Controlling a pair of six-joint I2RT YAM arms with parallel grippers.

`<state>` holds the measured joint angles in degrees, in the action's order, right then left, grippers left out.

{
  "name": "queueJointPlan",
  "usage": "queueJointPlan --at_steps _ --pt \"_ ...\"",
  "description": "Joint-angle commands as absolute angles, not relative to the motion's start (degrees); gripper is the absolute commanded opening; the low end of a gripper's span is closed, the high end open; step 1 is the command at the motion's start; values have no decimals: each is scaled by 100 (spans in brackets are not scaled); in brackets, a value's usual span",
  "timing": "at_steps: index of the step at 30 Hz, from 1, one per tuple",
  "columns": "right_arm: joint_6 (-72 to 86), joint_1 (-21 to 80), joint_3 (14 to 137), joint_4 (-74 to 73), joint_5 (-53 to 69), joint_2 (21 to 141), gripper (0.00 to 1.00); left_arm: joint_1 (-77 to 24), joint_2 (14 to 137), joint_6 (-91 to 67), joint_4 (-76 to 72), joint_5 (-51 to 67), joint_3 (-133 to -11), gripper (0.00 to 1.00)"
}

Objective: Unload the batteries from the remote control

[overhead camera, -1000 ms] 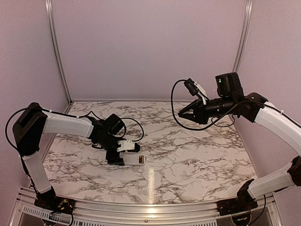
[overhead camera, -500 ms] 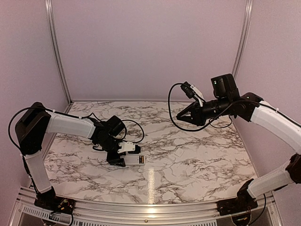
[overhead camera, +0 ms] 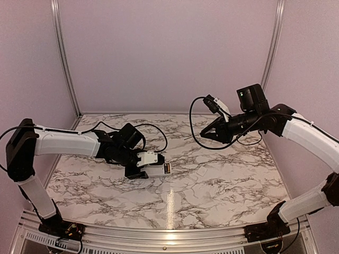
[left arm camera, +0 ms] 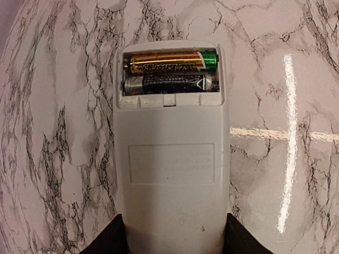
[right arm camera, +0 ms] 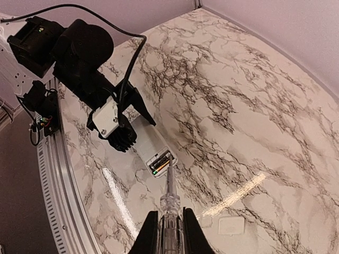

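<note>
**Figure. Two-arm battery removal: compartment presented, tool approaching.**

The left hand [overhead camera: 139, 170] is closed on the remote control [left arm camera: 172, 159]. Its two fingers [left arm camera: 106, 241] clamp the long sides at the end away from the cells. This grip leaves the open compartment [left arm camera: 125, 66] unobstructed and facing upward.

The remote lies left of the bench [overhead camera: 222, 180] centre, about midway between the far and near edges. Its compartment end points toward the right edge. Whether it rests on the marble surface or is held just above it cannot be told.

Both batteries [left arm camera: 172, 72] sit side by side across the compartment, a gold-wrapped one beyond a dark one. Neither is lifted, so unloading has not begun.

The right hand [overhead camera: 207, 133] hangs in the air over the far right part of the bench, well apart from the remote. It is closed on a clear pointed tool [right arm camera: 170, 203], whose thin tip is aimed along the line toward the compartment. The tool is probably held because the cells sit too deep and too close together for the fingers. A narrow tip could lever one end up while the left hand holds the body against the push.

A small white cover piece [right arm camera: 231, 225] lies flat on the bench, apart from the remote and clear of the likely approach path.
</note>
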<state>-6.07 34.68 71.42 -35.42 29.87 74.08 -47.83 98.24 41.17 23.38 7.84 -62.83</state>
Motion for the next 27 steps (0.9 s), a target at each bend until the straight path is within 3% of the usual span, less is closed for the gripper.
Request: queueJointPlan --at_steps 1,8,15,27 --pt "-741 3516 7386 -3804 2826 7482 0 -4990 9432 3997 2067 146 -6284 48" --pt "-506 3541 7262 -3779 2862 7505 0 -5336 9092 3808 1645 -859 -6105 41" --pt "-81 3744 7138 -3593 2859 7583 0 -5508 8881 3440 1438 -1151 -6100 35" --pt "430 3780 7165 -3526 3107 7759 0 -5525 8763 2460 1974 -45 -6385 22"
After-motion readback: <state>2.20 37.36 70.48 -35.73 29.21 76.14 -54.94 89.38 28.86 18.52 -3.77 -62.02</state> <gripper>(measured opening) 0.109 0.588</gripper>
